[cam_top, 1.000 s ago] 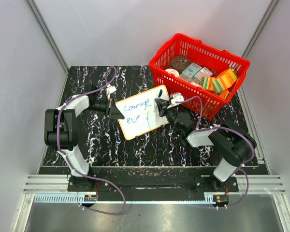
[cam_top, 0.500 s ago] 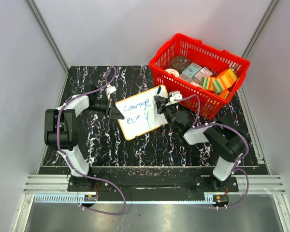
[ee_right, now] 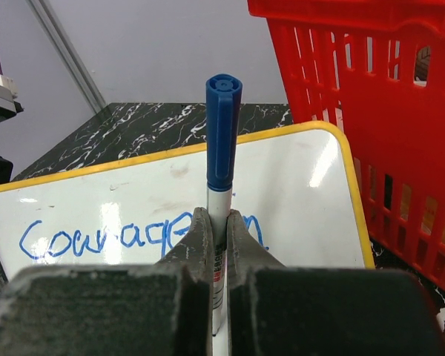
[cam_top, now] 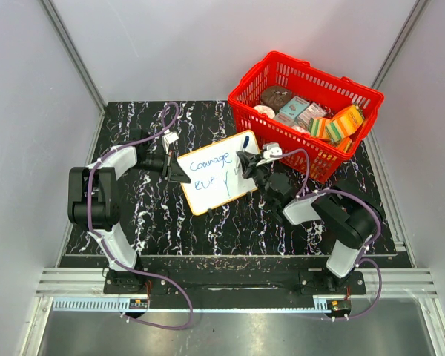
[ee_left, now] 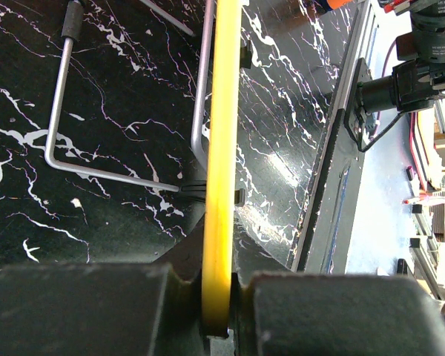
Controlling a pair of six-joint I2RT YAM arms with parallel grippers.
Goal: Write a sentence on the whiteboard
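Holding the board: the left gripper (ee_left: 219,293) is clamped on the yellow rim of the whiteboard (cam_top: 216,172), with the edge pinched between its jaws.
Holding the pen: the right gripper (ee_right: 219,252) is closed on a blue marker (ee_right: 222,126), cap end up; the tip is hidden.
Whiteboard, place: between the two grippers, directly ahead of the marker, with the red basket (cam_top: 311,73) just to the right gripper's far side.
Sentence (cam_top: 211,170): blue words in two lines; "Courage" is read on top, the lower line is not legible; judged unfinished.
Handling: the board is judged light, thin, stiff and slick-faced, apt to slide under pen pressure; it is best taken by the rim, clear of the smearable ink.
Left wrist view only: the board edge-on, with a bent metal rod (ee_left: 96,172) beside it.
Right wrist view only: the pen grip and the lettering close up.
Top view only: both arms and the whole board.
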